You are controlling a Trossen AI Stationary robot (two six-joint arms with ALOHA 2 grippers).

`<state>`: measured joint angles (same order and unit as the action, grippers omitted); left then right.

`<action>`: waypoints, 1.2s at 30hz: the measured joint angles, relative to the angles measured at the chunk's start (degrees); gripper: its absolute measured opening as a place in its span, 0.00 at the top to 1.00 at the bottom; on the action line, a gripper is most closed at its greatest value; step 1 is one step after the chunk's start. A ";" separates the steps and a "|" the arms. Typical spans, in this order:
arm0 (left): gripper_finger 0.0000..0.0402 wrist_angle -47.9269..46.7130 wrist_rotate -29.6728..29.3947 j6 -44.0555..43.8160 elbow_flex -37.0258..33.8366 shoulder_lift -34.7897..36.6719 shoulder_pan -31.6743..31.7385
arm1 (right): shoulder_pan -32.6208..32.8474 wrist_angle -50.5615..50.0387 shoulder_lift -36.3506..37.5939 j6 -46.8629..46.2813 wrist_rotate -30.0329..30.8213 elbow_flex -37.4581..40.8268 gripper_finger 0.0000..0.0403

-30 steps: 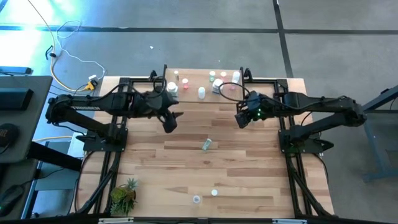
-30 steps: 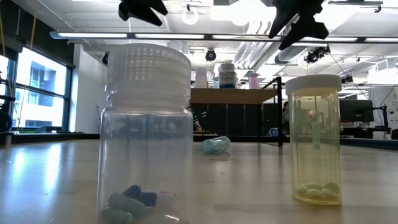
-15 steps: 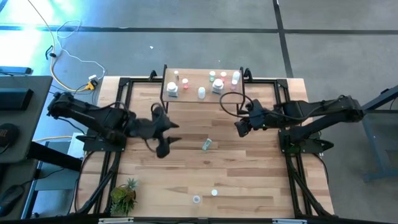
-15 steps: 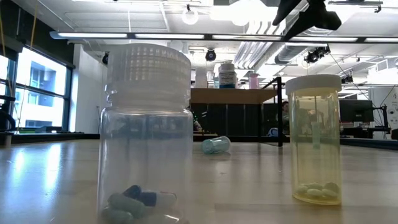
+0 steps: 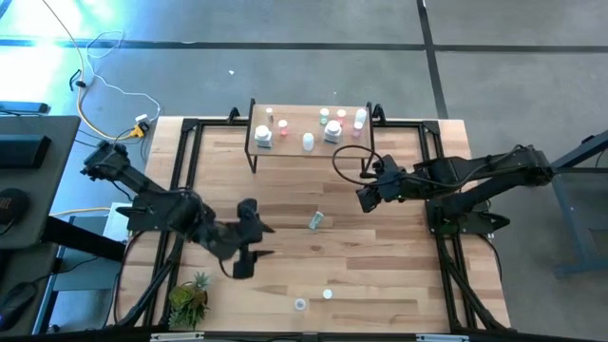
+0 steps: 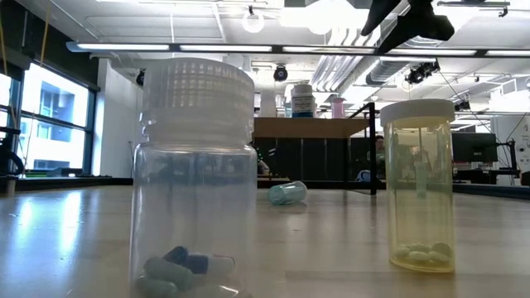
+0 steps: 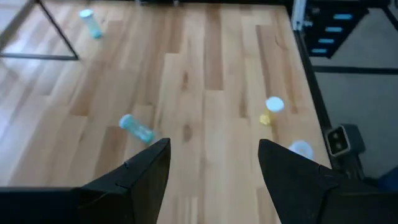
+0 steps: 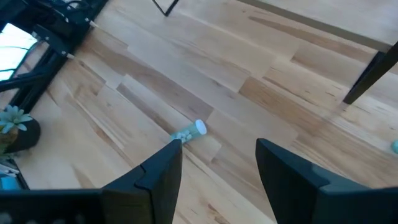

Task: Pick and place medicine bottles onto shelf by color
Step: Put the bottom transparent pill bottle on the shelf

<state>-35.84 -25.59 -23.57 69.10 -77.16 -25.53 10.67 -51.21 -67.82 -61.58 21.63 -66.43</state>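
Both grippers hang open above the table and hold nothing. My left gripper (image 5: 253, 242) (image 7: 214, 146) is over the table's left-middle, left of a small teal-tinted vial (image 5: 315, 220) (image 7: 135, 129) that lies on its side on the planks. My right gripper (image 5: 365, 198) (image 8: 217, 146) hovers right of that vial (image 8: 189, 132), in front of the shelf (image 5: 309, 150). Several small bottles (image 5: 328, 125) stand on the shelf board. A clear bottle (image 5: 300, 304) (image 6: 195, 174) with blue capsules and a yellow vial (image 5: 328, 294) (image 6: 418, 186) stand upright near the near edge.
A potted plant (image 5: 190, 299) stands at the table's near left corner. The shelf's thin black legs (image 8: 367, 81) reach the planks behind my right gripper. Another teal vial (image 7: 91, 23) stands upright beside a shelf leg. Bare planks stretch between the lying vial and the two standing bottles.
My left gripper has swung from beside the shelf toward the table's near edge, staying open, and has left the low view. My right gripper has shifted a little toward the near edge. No bottle has moved.
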 joint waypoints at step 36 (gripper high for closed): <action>0.42 30.56 3.17 2.58 0.01 -25.72 -6.25 | -0.01 0.01 -1.63 3.76 -2.95 0.00 0.52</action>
<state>-5.28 -22.42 -20.99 69.11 -102.88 -31.78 10.66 -51.20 -69.45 -57.82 18.68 -66.43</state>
